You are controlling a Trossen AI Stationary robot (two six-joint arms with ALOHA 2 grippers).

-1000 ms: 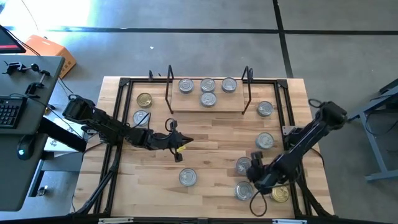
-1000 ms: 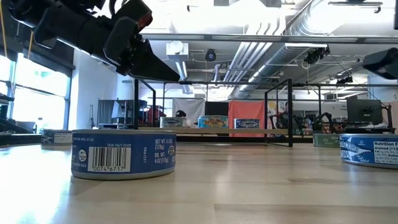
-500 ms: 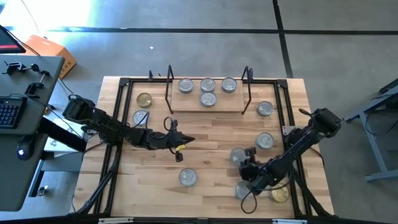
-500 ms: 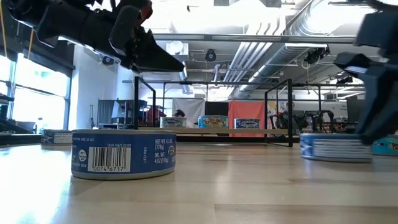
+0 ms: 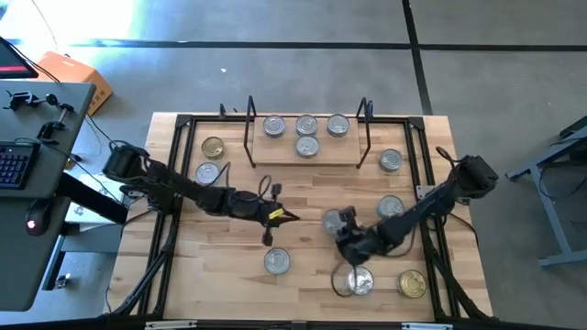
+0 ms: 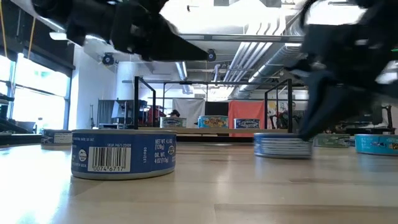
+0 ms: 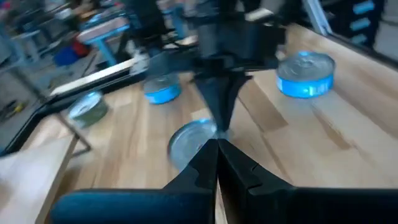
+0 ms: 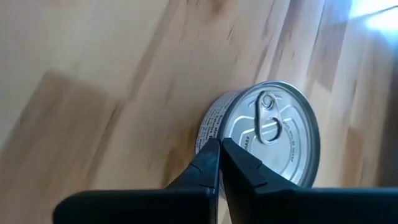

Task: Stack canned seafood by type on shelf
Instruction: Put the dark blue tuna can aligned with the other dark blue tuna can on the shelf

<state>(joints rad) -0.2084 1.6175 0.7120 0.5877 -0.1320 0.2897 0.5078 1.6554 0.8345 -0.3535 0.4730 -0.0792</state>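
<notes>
Several silver-lidded tins of canned seafood stand on the shelf (image 5: 275,152), a light plank with black wire uprights at the far side. More tins sit flat on the tabletop, two of them gold-lidded (image 5: 213,147) (image 5: 413,284). One silver tin (image 5: 334,220) stands mid-table with my right gripper (image 5: 343,231) shut against it. My left gripper (image 5: 292,217) is shut and hovers just left of that tin, pointing at it, touching nothing. My right gripper pushes with its shut fingertips (image 8: 211,152) against the tin's side wall (image 8: 208,132). The fingers slant down at it from the table's near right. The tin stands flat on the table, pull-tab lid up.
A blue-labelled tin (image 5: 277,261) stands near the front edge and another (image 5: 359,281) lies close under the right arm. Two tins (image 5: 391,160) (image 5: 391,207) sit along the right side. A black frame (image 5: 183,124) borders the tabletop.
My right gripper has swept toward the table's left and far edge, sliding the silver tin along the table ahead of it; the tin stays flat. My left gripper has moved a little toward the table's right and rolled about its own axis.
</notes>
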